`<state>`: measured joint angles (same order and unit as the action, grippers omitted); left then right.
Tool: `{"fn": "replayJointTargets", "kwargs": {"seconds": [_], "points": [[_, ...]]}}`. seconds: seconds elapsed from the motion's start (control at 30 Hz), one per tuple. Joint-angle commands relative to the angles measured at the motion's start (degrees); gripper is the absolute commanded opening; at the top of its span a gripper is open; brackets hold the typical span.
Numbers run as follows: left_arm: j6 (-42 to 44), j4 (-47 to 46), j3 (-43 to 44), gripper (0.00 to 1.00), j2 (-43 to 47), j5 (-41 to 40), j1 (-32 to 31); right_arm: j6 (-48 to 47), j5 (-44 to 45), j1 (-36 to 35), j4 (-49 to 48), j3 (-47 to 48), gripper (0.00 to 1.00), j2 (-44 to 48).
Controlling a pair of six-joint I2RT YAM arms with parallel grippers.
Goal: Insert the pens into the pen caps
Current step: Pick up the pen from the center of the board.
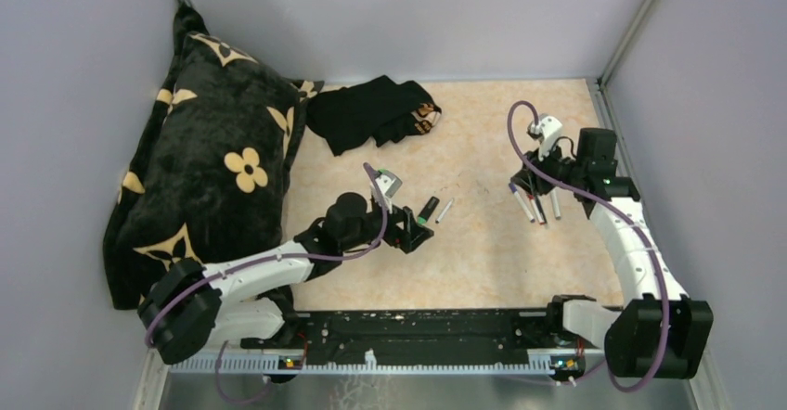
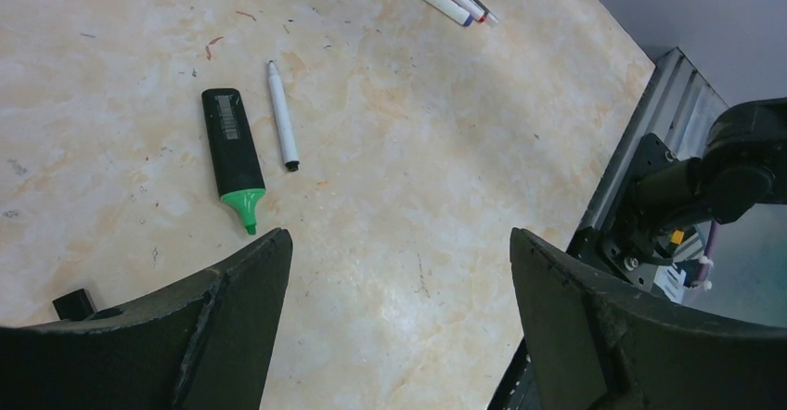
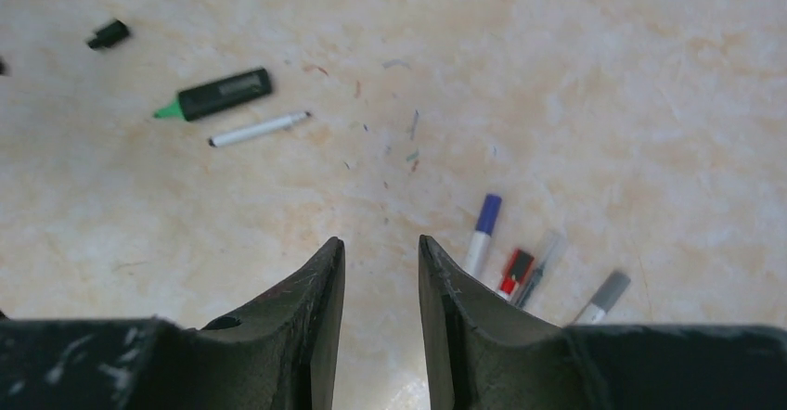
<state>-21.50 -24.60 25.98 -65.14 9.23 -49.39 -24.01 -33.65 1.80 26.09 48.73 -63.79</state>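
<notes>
While the left gripper [image 2: 399, 243] hangs wide apart and empty, the right gripper [image 3: 380, 243] shows a narrow, empty gap. A black marker [image 2: 232, 150] with bare green tip and a thin white pen [image 2: 282, 116] lie near the middle of the beige tabletop [image 1: 483, 252]; more pens [image 3: 483, 232] cluster toward its right edge, by the grey wall [image 1: 705, 104].

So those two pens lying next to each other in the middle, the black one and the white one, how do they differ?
The black marker is much thicker than the white pen. The marker's barrel is dark with a bare green wedge tip; the pen's is white, with a small dark end. Both lie flat on the table, nearly parallel, close but not touching.
</notes>
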Motion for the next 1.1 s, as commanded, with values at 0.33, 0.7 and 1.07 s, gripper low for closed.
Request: {"fn": "replayJointTargets", "kwargs": {"seconds": [0.33, 0.7, 1.07], "points": [[-0.06, 13.19, 17.05, 0.79, -16.97, -6.70, 0.08, 6.61, -22.78, 0.50, -10.39, -5.13, 0.44, 8.94], [0.52, 20.87, 28.01, 0.55, -28.69, -8.25, -0.16, 6.50, -20.24, 0.49, -12.38, -8.08, 0.46, 11.67], [0.09, 29.80, 39.77, 0.38, -39.97, -17.44, -3.18, 6.67, -20.07, 0.50, -12.37, -8.21, 0.47, 11.85]]}}
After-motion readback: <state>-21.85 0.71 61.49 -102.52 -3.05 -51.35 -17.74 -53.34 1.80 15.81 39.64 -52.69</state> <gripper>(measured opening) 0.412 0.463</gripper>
